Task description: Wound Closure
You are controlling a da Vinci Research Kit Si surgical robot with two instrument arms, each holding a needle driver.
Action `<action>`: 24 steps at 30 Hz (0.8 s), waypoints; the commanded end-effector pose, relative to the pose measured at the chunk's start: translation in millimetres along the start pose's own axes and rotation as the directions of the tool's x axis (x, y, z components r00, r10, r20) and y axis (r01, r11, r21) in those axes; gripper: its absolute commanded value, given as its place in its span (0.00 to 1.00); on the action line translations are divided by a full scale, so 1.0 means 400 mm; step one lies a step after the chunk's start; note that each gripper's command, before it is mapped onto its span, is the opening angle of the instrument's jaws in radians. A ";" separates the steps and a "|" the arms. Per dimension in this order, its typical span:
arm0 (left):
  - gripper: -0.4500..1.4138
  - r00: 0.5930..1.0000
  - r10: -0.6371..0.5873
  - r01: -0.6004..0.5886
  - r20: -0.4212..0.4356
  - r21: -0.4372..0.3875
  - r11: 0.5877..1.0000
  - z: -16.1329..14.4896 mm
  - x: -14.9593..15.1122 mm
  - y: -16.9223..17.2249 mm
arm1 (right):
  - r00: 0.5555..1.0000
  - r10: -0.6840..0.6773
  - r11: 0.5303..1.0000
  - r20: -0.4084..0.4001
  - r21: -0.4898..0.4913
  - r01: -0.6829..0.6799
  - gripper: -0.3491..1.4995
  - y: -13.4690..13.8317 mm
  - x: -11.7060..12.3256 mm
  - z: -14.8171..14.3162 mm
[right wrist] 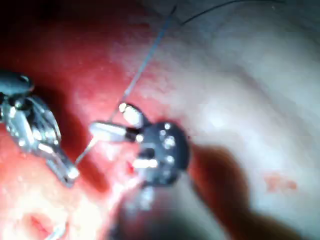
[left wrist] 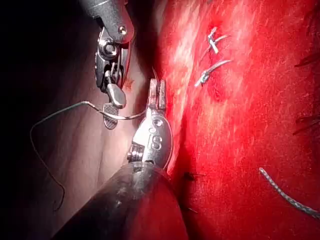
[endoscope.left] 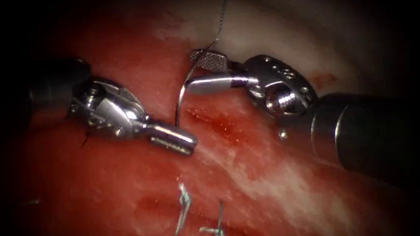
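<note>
My right tool comes in from the right, its jaws open around the tail end of the curved needle. The needle arcs down from between them, and its lower end runs into my left tool's jaws. Thread runs up and back from the needle's tail. My left tool holds the needle near its lower end, its jaws closed on it. The left wrist view shows the needle spanning between the right tool and the left tool.
Two finished stitches lie across the cut nearer the front, also seen as stitches. A loose cut end of thread lies on the tissue. Red fluid wets the cut. Pale tissue rises behind the right tool.
</note>
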State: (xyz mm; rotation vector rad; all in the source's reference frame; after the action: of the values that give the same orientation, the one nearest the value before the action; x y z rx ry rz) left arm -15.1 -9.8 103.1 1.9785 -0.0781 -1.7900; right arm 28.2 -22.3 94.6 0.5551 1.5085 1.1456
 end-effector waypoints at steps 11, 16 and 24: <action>0.00 1.000 0.004 -0.004 -0.005 0.000 1.000 0.0014 -0.0018 -0.0005 | 0.999 0.039 0.998 -0.018 0.042 -0.039 0.64 -0.0006 -0.0014 0.0036; 0.00 1.000 0.007 -0.007 -0.008 -0.002 1.000 0.0017 -0.0019 0.0000 | 0.998 0.043 0.998 -0.039 0.054 -0.041 0.06 -0.0005 -0.0004 0.0035; 0.67 0.989 -0.146 0.146 -0.013 -0.004 0.989 0.0024 -0.0007 -0.0001 | 0.999 0.031 0.998 -0.032 0.057 -0.029 0.00 -0.0003 -0.0005 0.0033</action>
State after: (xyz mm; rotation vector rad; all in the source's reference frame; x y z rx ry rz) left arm -15.6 -10.3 102.9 2.0440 0.1351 -1.8865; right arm 28.7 -22.1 94.1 0.5983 1.5686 1.1451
